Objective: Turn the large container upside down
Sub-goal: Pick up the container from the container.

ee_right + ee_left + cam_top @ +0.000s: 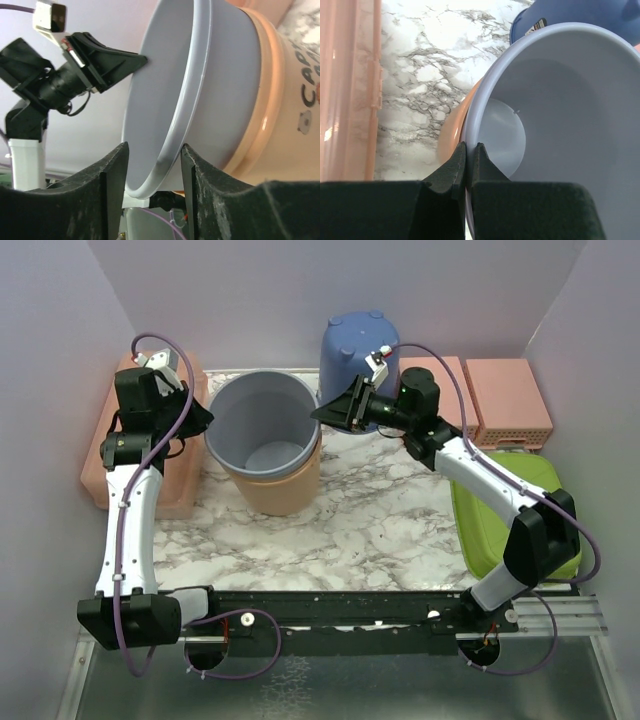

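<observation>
Since flip needs two-sided hold, my right gripper [153,149] fingers stand apart astride rim of large grey plastic bucket [262,425]; left gripper [468,150] fingers together at opp. rim.

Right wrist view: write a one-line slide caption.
Right gripper open astride the rim of the grey bucket nested in a peach bucket.

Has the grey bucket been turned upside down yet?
No, the grey bucket stands with its mouth up and its inner floor visible from above, nested in the peach bucket.
</observation>
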### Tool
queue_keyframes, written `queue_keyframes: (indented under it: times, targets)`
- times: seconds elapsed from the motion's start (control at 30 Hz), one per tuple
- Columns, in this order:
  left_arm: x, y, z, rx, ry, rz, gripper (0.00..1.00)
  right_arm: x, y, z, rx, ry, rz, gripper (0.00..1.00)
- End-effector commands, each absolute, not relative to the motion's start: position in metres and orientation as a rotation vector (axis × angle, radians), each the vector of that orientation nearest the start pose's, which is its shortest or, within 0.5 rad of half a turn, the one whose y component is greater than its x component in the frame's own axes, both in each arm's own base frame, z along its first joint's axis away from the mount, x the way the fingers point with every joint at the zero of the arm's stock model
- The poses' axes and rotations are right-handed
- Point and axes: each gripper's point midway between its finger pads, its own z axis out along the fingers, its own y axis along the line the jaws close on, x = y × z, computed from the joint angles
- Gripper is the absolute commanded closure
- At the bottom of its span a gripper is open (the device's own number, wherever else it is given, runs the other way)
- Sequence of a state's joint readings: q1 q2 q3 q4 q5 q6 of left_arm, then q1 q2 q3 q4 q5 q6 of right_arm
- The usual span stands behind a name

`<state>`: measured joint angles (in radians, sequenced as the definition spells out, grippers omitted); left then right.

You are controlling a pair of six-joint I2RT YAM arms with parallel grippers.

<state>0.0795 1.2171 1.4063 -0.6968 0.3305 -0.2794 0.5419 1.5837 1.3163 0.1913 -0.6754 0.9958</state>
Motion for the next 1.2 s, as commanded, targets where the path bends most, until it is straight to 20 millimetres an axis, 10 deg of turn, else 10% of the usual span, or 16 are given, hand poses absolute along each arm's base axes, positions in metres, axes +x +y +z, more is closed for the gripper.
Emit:
queue_keyframes:
  times: [0.0, 0.87, 1.17]
  targets:
    - [0.338, -0.072, 0.354, -0.083, 1.963, -0.634, 1.0, 0.285, 0.373, 0.37, -0.307, 1.754, 1.972, 0.5]
    - [0.332, -0.084, 0.37, -0.075, 1.883, -0.729, 1.0, 0.279, 0.374, 0.366, -0.134, 1.681, 2.327, 0.68]
    - [0.331, -0.087, 0.399, -0.059, 1.814, -0.754, 1.0, 0.285, 0.393, 0.351, -0.143, 1.808, 2.179, 0.52]
